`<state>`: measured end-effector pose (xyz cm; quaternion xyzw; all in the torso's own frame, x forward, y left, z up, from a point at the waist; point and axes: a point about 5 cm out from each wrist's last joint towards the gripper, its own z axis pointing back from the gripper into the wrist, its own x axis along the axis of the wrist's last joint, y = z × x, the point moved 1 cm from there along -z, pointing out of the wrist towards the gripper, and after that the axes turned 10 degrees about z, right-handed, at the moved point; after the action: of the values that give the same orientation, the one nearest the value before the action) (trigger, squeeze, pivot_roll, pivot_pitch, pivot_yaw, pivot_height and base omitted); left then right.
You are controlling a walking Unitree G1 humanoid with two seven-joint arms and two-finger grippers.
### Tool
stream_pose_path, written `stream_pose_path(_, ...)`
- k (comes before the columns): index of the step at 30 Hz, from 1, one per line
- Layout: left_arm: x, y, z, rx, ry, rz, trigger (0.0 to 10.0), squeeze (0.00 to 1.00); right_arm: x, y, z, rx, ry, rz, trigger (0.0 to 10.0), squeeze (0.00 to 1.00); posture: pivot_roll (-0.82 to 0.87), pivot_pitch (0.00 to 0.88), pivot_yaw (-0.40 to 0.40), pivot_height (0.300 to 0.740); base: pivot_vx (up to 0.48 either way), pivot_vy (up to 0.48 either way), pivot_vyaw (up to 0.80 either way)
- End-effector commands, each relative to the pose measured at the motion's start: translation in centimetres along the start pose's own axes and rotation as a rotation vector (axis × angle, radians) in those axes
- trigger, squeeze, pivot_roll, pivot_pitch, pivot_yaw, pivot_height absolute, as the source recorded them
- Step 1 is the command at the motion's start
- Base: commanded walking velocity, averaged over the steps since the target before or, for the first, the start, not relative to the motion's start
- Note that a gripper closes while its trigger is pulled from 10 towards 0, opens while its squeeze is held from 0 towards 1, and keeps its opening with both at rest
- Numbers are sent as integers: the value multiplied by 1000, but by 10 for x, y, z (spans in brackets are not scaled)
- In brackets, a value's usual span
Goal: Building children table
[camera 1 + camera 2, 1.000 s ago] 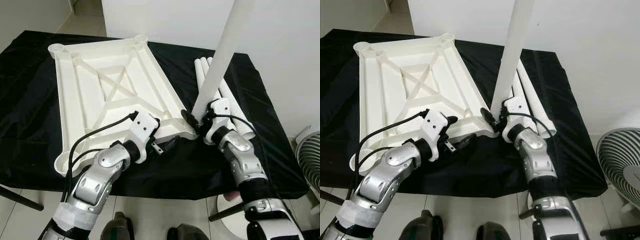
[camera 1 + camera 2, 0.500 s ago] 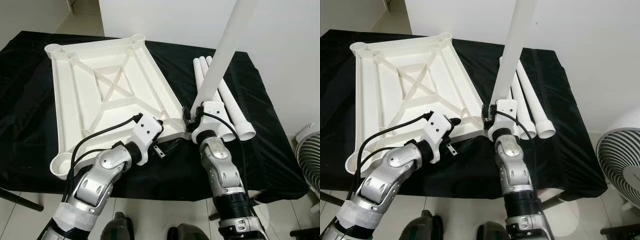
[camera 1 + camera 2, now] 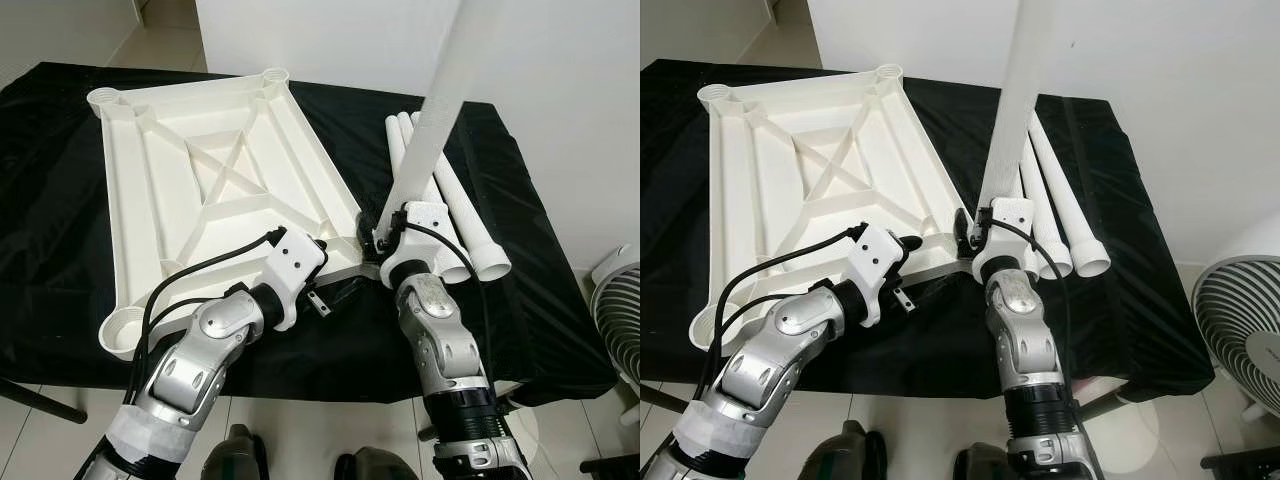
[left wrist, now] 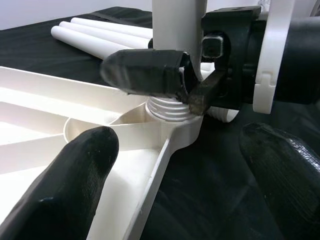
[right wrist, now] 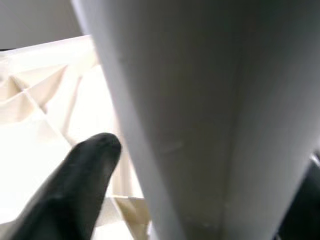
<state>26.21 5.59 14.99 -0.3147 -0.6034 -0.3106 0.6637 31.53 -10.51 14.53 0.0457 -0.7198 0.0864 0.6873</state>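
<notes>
1. Tabletop (image 3: 200, 190) flat on the cloth (image 3: 60, 220), underside up.
2. Upright leg (image 3: 435, 110) seated in its near right corner socket.
3. Spare legs (image 3: 455, 215) lying just right of that corner.
4. Fan (image 3: 1240, 335) off at far right.

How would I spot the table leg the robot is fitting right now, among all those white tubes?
Start at the big white ribbed tabletop lying upside down on the black cloth. At its near right corner, the right gripper is open around the leg. Unlike the three spare tubes lying flat beside it, it stands upright in the corner socket.
</notes>
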Motion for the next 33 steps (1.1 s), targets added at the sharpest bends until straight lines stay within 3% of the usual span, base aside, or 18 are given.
stream_pose_path(1, -3, -2, -1, -32, 11, 0, 10000, 0, 2, -2, 0, 25, -9, 1, 10000, 1000, -32, 9, -18, 740, 0, 0, 0)
stream_pose_path(6, -2, -2, -1, -32, 6, -3, 10000, 0, 2, -14, -4, 133, -18, 61, 10000, 1000, -37, 13, -16, 740, 0, 0, 0)
stream_pose_path(8, -1, -1, -1, -31, 4, -1, 10000, 0, -2, -21, -6, 210, 3, 97, 10000, 0, -38, 16, -18, 740, 0, 0, 0)
stream_pose_path(13, 0, -2, -2, -29, -1, 1, 10000, 0, -5, -27, -6, 377, -3, 216, 10000, 0, -37, 19, -21, 740, 0, 0, 0)
stream_pose_path(21, 1, -3, -3, -27, -9, 3, 10000, 0, -10, -30, -10, 509, -16, 237, 10000, 0, -30, 19, -26, 740, 0, 0, 0)
stream_pose_path(26, 1, -5, -4, -33, -11, 5, 10000, 0, -12, -30, -18, 524, -23, 279, 10000, 0, -27, 19, -26, 740, 0, 0, 0)
stream_pose_path(27, 1, -5, -4, -33, -11, 6, 10000, 0, -12, -30, -19, 526, -20, 277, 8118, 0, -25, 19, -25, 740, 0, 0, 0)
stream_pose_path(28, 1, -5, -4, -33, -10, 6, 10000, 0, -13, -30, -19, 529, -18, 276, 8118, 0, -25, 19, -25, 740, 0, 0, 0)
stream_pose_path(29, 1, -5, -4, -33, -10, 6, 10000, 0, -14, -30, -20, 535, -14, 271, 0, 0, -24, 19, -26, 740, 0, 0, 0)
stream_pose_path(33, 1, -6, -3, -33, -10, 6, 10000, 0, -18, -31, -19, 549, -3, 282, 0, 0, -21, 20, -28, 740, 0, 0, 0)
